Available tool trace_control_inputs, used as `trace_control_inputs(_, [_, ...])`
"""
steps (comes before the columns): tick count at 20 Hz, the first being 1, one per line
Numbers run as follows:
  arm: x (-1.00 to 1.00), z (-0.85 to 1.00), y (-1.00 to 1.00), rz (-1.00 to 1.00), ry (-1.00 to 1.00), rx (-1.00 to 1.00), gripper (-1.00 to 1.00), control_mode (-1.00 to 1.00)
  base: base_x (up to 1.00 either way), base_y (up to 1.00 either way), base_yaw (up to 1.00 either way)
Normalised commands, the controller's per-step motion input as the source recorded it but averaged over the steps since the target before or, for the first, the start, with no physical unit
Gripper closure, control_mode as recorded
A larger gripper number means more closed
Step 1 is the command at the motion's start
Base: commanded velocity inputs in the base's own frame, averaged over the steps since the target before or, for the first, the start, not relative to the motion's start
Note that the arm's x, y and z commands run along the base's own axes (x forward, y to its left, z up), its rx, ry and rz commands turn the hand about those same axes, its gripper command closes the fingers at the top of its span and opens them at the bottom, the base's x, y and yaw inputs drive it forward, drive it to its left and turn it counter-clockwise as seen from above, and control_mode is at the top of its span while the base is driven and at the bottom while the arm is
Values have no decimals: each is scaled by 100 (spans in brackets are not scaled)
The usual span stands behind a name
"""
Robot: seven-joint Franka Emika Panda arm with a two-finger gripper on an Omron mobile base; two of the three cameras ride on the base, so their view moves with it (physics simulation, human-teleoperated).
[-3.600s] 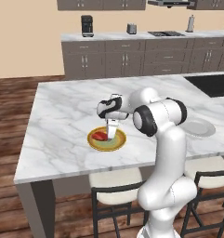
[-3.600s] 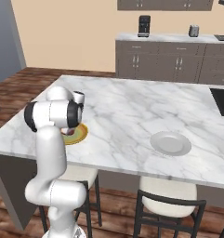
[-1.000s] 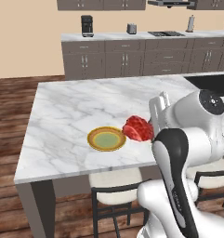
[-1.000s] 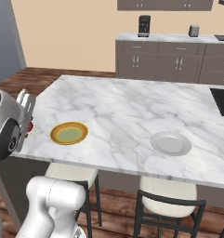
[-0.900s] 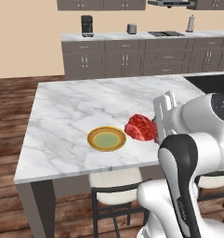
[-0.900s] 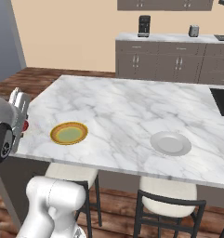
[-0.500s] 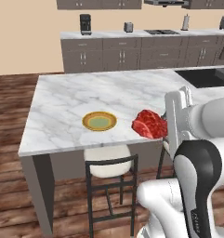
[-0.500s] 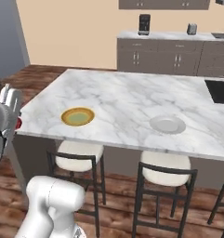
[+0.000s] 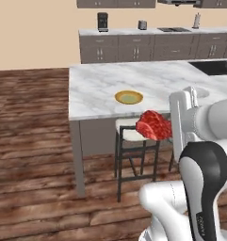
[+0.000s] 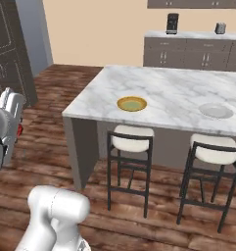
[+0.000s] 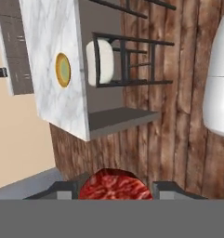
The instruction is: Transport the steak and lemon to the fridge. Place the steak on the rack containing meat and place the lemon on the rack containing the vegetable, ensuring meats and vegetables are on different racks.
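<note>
The pincer (image 11: pixel 115 194) is clamped on the steak (image 11: pixel 115 186), which sits right between its two fingertips in the hand view, held in the air over the wood floor (image 11: pixel 178 121). From the left base view the steak (image 9: pixel 153 124) hangs out in front of the arm, off the marble surface (image 9: pixel 110 87). A yellow plate (image 9: pixel 129 97) sits on that surface, beyond the pincer. The right base view adds a second, pale plate (image 10: pixel 216 111) and two stools (image 10: pixel 131 138) tucked under the surface edge.
</note>
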Motion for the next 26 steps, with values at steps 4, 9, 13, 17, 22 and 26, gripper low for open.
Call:
trace_control_inputs(4, [0, 0, 0, 0, 0, 0, 100, 100, -6, 100, 2])
trace_control_inputs(9, [0, 0, 0, 0, 0, 0, 100, 100, -1, 100, 23])
trace_control_inputs(13, [0, 0, 0, 0, 0, 0, 100, 100, -21, 100, 46])
trace_control_inputs(17, [0, 0, 0, 0, 0, 0, 100, 100, -12, 100, 57])
trace_control_inputs(22, [0, 0, 0, 0, 0, 0, 100, 100, -2, 100, 54])
trace_control_inputs(26, [0, 0, 0, 0, 0, 0, 100, 100, 12, 100, 53])
